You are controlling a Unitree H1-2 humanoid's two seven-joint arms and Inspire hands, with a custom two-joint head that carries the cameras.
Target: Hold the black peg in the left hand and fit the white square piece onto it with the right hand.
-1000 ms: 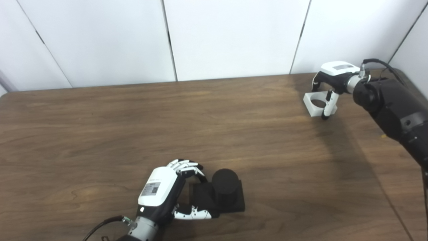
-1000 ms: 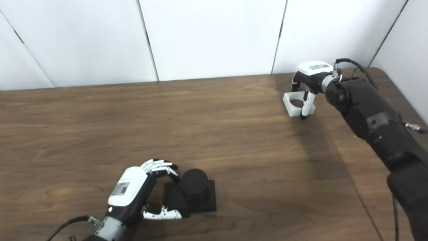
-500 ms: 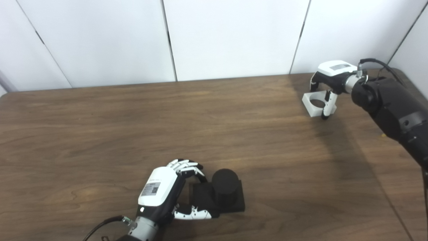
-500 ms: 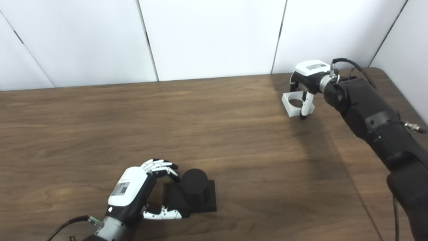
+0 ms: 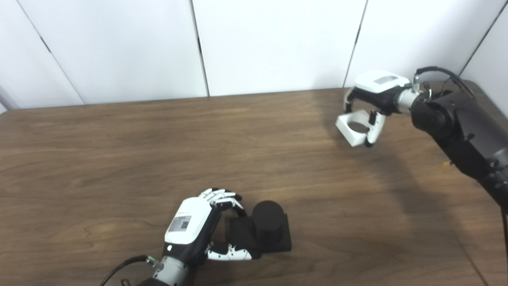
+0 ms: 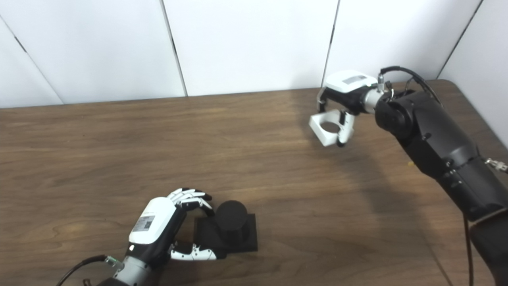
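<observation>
The black peg (image 5: 268, 222), a short upright cylinder on a square black base, rests on the table near the front centre. My left hand (image 5: 194, 228) is shut on the left side of that base, fingers over its far edge and thumb along its near edge. The white square piece (image 5: 354, 128) has a round hole through it and hangs tilted above the table at the far right. My right hand (image 5: 375, 101) is shut on it from above, fingers on its far side and thumb on its near right corner.
The brown wooden table (image 5: 119, 151) runs to white wall panels (image 5: 274, 43) at the back. Its right edge lies close behind my right arm (image 5: 456, 127). A shadow of the arm falls across the table's right part.
My right hand has lifted the white square piece off the table and carried it left and toward the centre. The left hand and the peg have stayed still.
</observation>
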